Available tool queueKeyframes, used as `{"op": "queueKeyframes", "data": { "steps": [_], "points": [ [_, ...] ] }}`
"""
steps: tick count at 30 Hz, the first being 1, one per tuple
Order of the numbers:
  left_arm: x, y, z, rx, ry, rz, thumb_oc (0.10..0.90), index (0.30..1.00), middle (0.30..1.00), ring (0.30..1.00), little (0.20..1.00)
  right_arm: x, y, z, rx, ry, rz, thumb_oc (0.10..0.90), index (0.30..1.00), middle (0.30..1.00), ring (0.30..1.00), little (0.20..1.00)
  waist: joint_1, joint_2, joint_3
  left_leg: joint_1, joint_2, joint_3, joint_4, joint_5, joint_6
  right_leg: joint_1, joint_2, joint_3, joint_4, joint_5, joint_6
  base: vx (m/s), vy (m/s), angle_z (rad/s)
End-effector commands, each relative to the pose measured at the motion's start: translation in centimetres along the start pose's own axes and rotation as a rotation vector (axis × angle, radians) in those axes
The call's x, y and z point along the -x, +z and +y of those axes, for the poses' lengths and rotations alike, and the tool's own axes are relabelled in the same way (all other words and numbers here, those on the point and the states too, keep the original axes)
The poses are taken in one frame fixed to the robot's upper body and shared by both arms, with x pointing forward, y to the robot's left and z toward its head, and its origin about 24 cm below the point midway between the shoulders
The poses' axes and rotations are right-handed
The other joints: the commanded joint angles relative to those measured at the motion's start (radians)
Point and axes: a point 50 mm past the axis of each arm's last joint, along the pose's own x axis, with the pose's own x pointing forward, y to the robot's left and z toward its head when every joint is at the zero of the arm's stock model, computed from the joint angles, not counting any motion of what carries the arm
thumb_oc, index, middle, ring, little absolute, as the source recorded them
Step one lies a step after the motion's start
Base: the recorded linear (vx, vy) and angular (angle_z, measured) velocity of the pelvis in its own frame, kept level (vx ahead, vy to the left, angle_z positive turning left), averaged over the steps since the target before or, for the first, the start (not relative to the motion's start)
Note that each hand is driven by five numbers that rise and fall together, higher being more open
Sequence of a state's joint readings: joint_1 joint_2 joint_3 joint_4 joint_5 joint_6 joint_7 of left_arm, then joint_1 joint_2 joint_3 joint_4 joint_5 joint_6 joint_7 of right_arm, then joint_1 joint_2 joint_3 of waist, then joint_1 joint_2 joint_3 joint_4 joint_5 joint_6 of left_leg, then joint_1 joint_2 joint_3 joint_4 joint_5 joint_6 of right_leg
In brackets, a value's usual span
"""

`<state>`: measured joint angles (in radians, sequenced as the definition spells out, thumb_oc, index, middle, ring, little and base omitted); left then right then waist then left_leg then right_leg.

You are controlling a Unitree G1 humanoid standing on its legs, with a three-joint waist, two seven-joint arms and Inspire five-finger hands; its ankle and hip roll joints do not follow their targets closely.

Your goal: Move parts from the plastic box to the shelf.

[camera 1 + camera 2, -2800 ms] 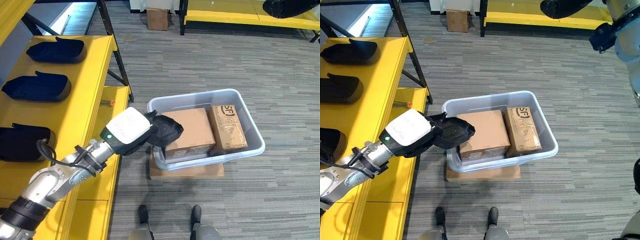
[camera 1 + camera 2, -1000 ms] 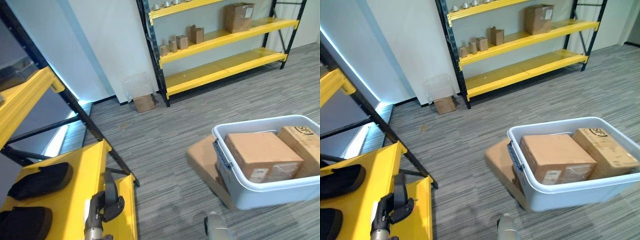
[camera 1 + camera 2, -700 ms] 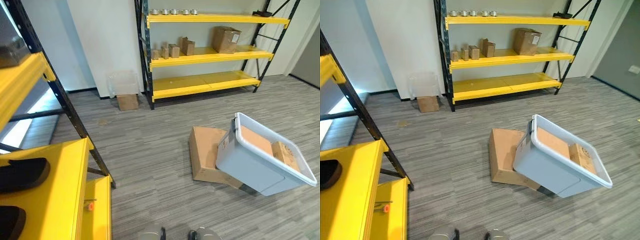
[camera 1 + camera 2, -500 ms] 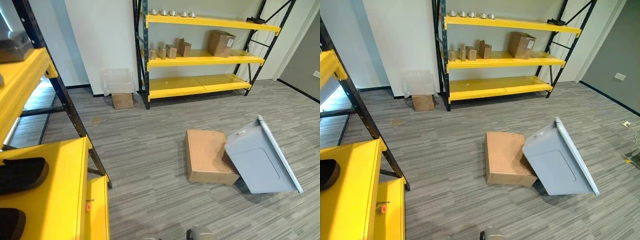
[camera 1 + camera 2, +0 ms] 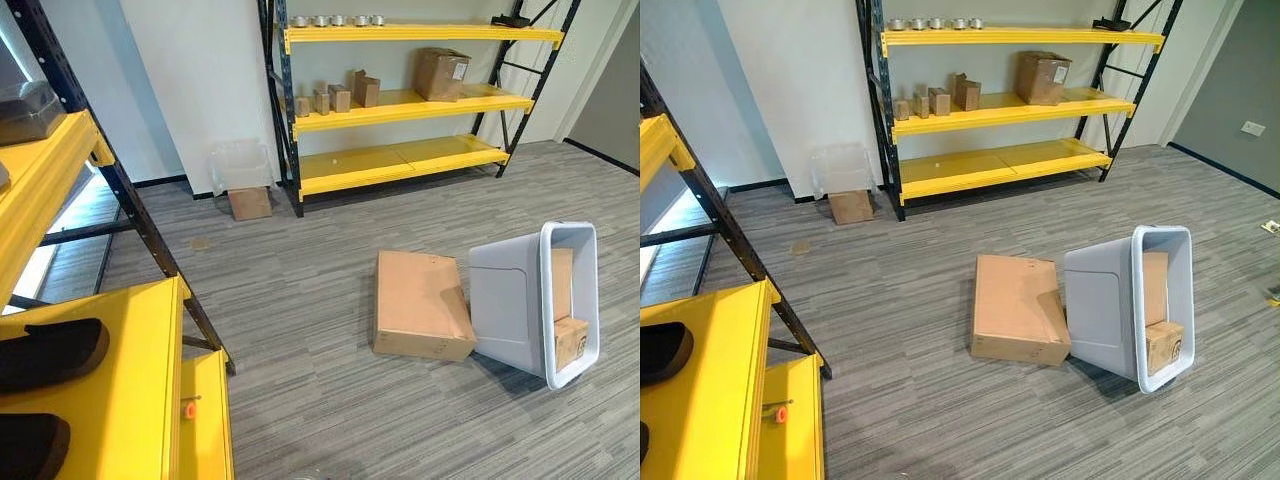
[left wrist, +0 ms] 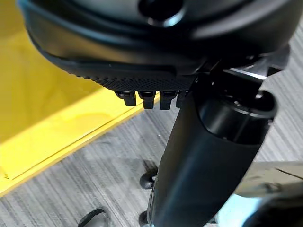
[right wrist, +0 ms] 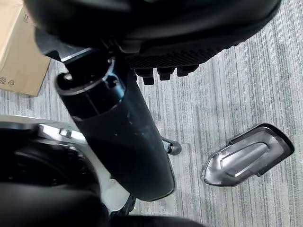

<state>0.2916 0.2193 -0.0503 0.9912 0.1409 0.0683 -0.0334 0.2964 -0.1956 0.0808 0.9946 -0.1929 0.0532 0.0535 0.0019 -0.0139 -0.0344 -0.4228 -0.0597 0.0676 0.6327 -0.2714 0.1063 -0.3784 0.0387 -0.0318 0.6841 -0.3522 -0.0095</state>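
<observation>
plastic box lies tipped on its side on the grey carpet, mouth facing right, cartons inside, touching a flat cardboard box. black parts rest on the yellow shelf. left hand and right hand: i see straight fingers, nothing held.

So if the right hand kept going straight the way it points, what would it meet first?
Probably the grey carpet floor: past the right hand nothing else shows in line. The cardboard box lies aside.
</observation>
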Motion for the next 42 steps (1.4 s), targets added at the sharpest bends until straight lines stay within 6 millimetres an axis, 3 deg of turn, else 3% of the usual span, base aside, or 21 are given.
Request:
{"op": "queueKeyframes", "data": {
  "steps": [1, 15, 42],
  "points": [
    [13.2, 20.0, 3.5, 0.851, -0.289, -1.209, 0.9, 1.0, 1.0, 1.0, 1.0, 12.9, 17.6, -6.9, -0.667, 0.012, -1.208, 0.9, 1.0, 1.0, 1.0, 1.0, -0.053, 0.075, 0.108, 0.43, 0.168, -0.007, -0.72, 0.269, -0.176, 0.406, -0.227, -0.205, -0.711, 0.345, 0.165, 0.0, 0.0, 0.0],
    [13.5, 21.0, 3.2, 0.839, -0.293, -1.223, 0.9, 1.0, 1.0, 1.0, 1.0, 12.6, 18.2, -6.5, -0.653, 0.014, -1.197, 0.9, 1.0, 1.0, 1.0, 1.0, -0.051, 0.068, 0.109, 0.426, 0.166, -0.015, -0.72, 0.268, -0.174, 0.409, -0.226, -0.209, -0.715, 0.348, 0.165, 0.0, 0.0, 0.02],
    [12.8, 20.6, 3.1, 0.769, -0.244, -1.178, 0.9, 1.0, 1.0, 1.0, 1.0, 11.6, 17.3, -6.0, -0.713, 0.067, -1.124, 0.9, 1.0, 1.0, 1.0, 1.0, -0.049, 0.058, 0.106, 0.423, 0.165, -0.011, -0.72, 0.266, -0.173, 0.409, -0.226, -0.201, -0.731, 0.361, 0.167, 0.0, 0.0, -0.01]
  ]
}}
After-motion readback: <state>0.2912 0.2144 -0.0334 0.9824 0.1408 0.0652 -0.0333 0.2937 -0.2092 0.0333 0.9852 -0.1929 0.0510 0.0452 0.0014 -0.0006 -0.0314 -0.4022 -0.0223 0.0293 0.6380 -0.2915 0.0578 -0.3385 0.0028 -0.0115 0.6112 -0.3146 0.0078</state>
